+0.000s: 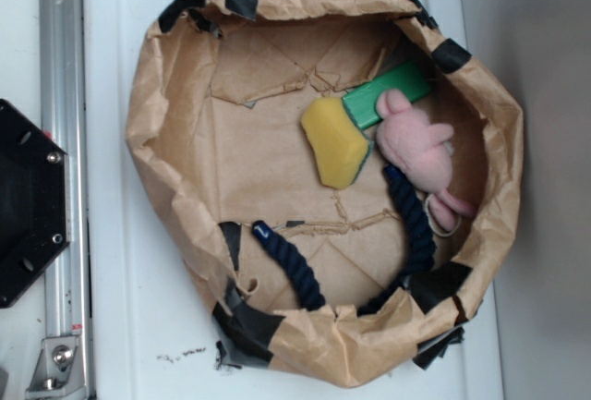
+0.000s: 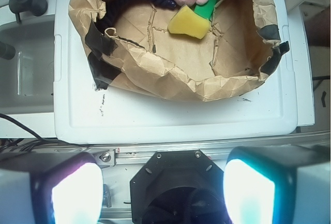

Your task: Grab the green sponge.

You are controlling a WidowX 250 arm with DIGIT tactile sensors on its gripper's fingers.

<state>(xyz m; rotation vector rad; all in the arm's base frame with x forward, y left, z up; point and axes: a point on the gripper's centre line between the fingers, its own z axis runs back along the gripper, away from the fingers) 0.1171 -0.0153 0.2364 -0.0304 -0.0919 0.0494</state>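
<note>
While the brown paper nest (image 1: 175,123) sits crumpled on the white lid (image 1: 120,326), everything that matters is bunched up at one side of it. And there's the green sponge (image 1: 336,141), yellow foam face up, a thin dark-green edge just showing along its side, lying on the paper floor. Crowded company, though! A bright green bar (image 1: 388,91) lies right against one corner of the sponge, and the pink plush toy (image 1: 416,146) is pressed in just beside it, lying over the bar's end. A navy rope (image 1: 411,224) curls from under the toy around the nest's inner wall, its other end (image 1: 286,266) coming back toward the middle. The sponge's side facing the open paper floor is clear; the bar and toy hem in the other side.

Over to the wrist view: the gripper (image 2: 163,193) is well back from the nest, out past the white lid's edge, above the black base (image 2: 176,182). Its two fingers (image 2: 77,195) stand wide apart, glowing bright, with nothing between them and touching nothing.
</note>
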